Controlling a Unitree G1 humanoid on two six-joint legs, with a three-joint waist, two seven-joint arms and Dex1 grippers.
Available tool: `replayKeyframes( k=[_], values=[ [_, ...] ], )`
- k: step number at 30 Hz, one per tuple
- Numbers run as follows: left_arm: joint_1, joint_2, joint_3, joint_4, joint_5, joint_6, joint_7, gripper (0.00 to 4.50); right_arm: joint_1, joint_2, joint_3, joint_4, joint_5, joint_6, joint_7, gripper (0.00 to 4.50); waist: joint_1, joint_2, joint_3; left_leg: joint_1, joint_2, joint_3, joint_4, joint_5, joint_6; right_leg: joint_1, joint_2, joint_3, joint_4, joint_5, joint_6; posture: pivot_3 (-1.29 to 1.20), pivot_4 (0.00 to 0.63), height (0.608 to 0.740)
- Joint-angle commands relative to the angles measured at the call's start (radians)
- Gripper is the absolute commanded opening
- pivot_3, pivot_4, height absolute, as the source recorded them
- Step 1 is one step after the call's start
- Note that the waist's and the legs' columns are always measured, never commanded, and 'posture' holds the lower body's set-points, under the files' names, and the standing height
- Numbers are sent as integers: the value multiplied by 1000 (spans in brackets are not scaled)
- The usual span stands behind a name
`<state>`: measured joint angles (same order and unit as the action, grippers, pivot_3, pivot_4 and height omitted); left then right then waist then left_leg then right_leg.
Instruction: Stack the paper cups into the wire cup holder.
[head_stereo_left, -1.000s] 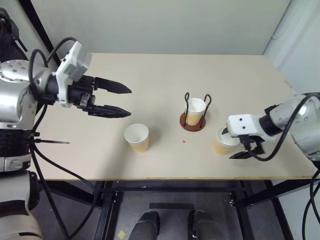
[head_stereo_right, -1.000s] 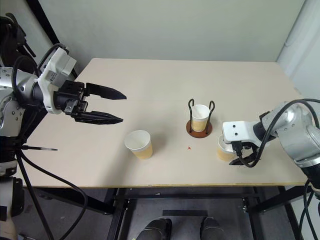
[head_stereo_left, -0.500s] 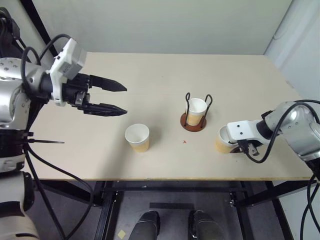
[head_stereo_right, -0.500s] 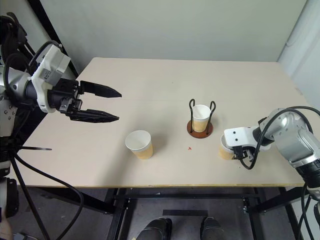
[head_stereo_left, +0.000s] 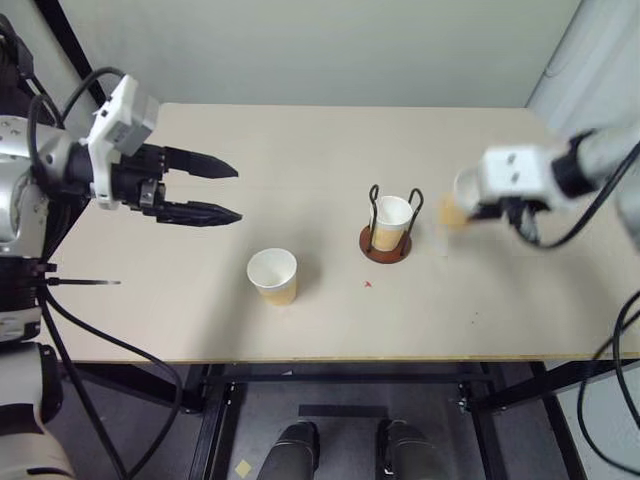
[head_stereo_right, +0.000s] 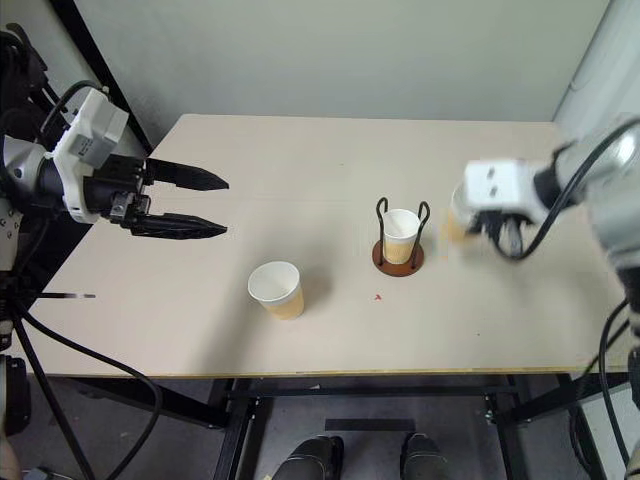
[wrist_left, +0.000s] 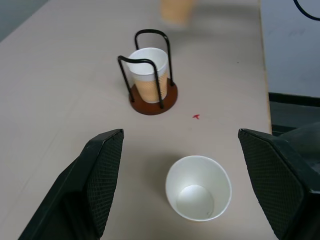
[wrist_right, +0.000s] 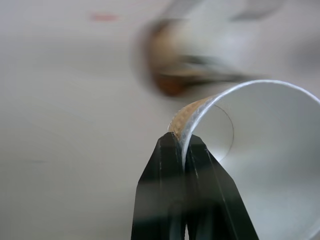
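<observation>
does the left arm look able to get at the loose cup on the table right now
Probably yes. The left tool is open and holds nothing, and the loose cup stands upright on bare table with nothing between them.

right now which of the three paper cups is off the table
The cup pinched by its rim in the right gripper, held up beside the wire cup holder. One cup sits in the holder, another stands alone on the table.

One cup (head_stereo_left: 385, 222) in wire holder (head_stereo_left: 387, 243), another (head_stereo_left: 273, 275) upright nearby (third (wrist_right: 260, 145) aloft).
</observation>
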<state>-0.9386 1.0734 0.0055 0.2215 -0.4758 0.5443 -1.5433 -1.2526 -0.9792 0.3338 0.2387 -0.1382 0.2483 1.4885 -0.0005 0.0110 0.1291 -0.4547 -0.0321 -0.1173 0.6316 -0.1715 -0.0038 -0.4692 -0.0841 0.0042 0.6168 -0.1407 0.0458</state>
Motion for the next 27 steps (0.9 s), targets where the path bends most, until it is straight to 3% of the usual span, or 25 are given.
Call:
replayKeyframes(
  k=[1,9,27],
  values=[
    [-19,7,33,-8,-1,-12,0,3931,-130,83,15,120,-43,-111,-26,33,-3,0,0,1,1,0,-1,-1,-1,0,0,-1,0,-1,-1,0,150,740],
    [9,20,52,-38,-13,7,13,3931,-156,230,60,188,-55,-215,14,33,1,0,0,-5,2,-1,-1,-5,-4,-6,0,-5,1,-3,-4,0,150,740],
    [55,43,94,-96,-31,47,35,3931,-95,260,110,255,-130,-349,65,33,4,0,0,-3,2,-2,2,-5,-5,-6,0,-6,9,-3,-5,0,150,740]
  ],
)
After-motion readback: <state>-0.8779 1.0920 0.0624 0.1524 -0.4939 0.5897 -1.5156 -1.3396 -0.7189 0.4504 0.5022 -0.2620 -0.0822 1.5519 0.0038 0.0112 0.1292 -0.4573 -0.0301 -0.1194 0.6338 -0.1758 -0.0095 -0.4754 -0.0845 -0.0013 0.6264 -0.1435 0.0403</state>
